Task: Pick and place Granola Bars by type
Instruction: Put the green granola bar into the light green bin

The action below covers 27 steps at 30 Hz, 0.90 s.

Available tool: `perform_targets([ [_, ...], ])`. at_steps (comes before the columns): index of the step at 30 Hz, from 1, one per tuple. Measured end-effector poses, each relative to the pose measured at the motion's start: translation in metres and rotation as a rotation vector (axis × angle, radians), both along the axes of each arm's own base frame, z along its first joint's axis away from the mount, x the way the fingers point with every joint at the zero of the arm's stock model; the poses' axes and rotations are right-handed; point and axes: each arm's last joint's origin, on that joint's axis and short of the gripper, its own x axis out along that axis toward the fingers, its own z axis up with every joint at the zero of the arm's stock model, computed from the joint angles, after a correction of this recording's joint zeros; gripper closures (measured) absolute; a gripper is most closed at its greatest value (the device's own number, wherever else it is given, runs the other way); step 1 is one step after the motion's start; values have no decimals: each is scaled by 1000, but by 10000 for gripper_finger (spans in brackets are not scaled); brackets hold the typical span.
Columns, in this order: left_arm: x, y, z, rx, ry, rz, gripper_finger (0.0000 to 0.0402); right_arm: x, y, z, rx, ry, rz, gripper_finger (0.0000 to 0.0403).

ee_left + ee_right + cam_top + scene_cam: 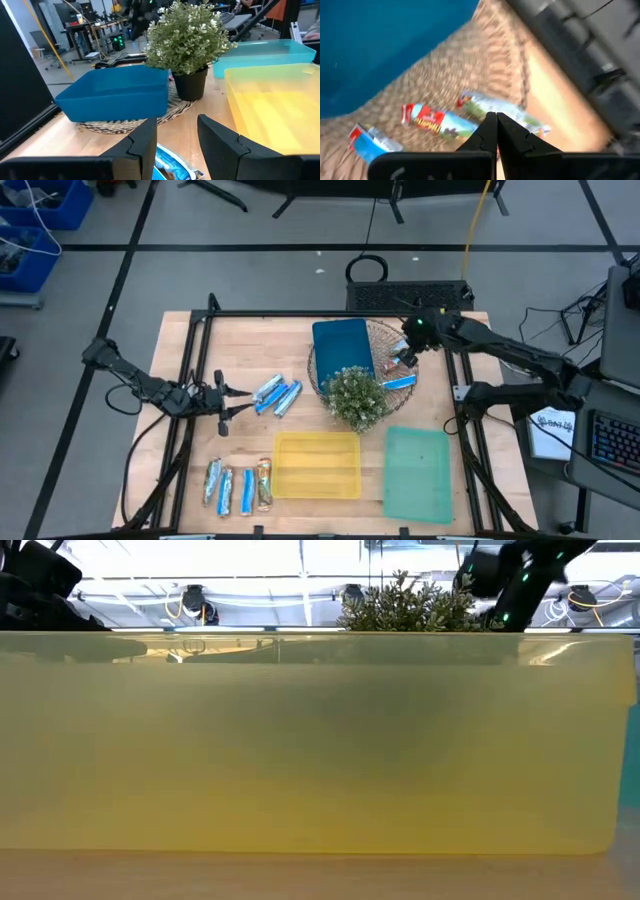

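Observation:
Three blue-silver granola bars (278,394) lie on the wooden table left of the plant. My left gripper (235,402) is open just left of them. In the left wrist view its fingers (145,145) stand apart above the end of a blue bar (172,167). Several bars (238,486), one gold-brown, lie in a row at the front left. My right gripper (405,356) is shut over the woven mat (385,338). The mat holds a red-and-blue bar (437,122), a greenish-silver bar (510,112) and another red-and-blue bar (370,142). My right gripper's shut fingertips (496,127) point down at the greenish-silver bar's middle (492,109) on the mat. I cannot tell whether they touch it.
A blue tray (343,348) rests on the mat. A potted plant (355,395) stands at the table's middle. A yellow tray (318,465) and a green tray (418,472) sit at the front. The yellow tray's wall (320,740) fills the low view.

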Motion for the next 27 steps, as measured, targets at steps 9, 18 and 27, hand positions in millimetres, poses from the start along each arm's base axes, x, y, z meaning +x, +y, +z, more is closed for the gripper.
perform_targets([
  [9,0,0,0,-2,0,0,256,18,-24,-46,155,149,50,340],
  [18,0,0,0,-2,-1,0,256,33,-34,-75,200,192,71,227],
  [27,0,0,0,-2,-1,0,256,37,-40,-81,175,181,89,223],
])
